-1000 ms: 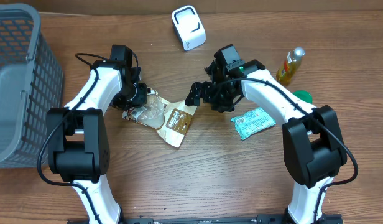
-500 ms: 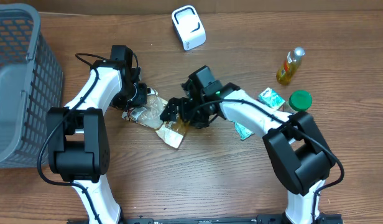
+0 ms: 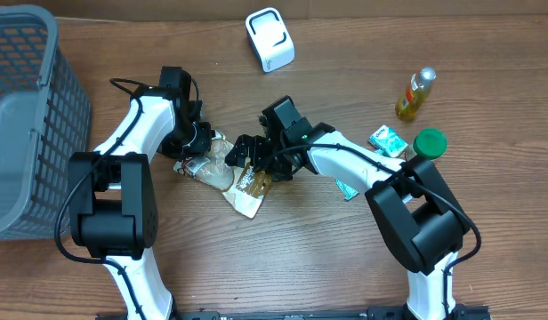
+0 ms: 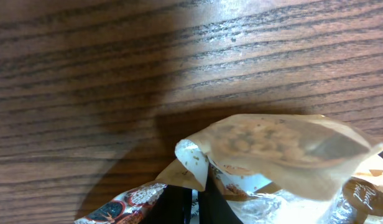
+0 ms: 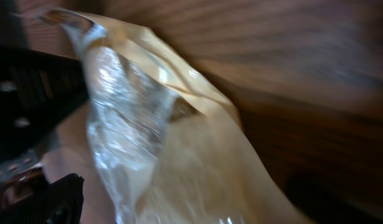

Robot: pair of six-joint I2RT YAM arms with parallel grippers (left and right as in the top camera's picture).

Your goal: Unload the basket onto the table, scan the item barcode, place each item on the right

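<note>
Apparently the left pincer (image 3: 205, 148) clamps the snack pouch (image 3: 245, 190), with the wide-spread right pincer (image 3: 244, 153) above it.

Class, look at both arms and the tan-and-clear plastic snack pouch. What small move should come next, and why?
Probably close the right tool on the tan-and-clear plastic snack pouch. Its jaws stand open at one end of the pouch, while the left tool pinches the other end. A second grip would likely let both arms lift it flat towards the white box-shaped scanner.

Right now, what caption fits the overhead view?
Left gripper shut on a snack pouch; open right gripper at its other side.
</note>
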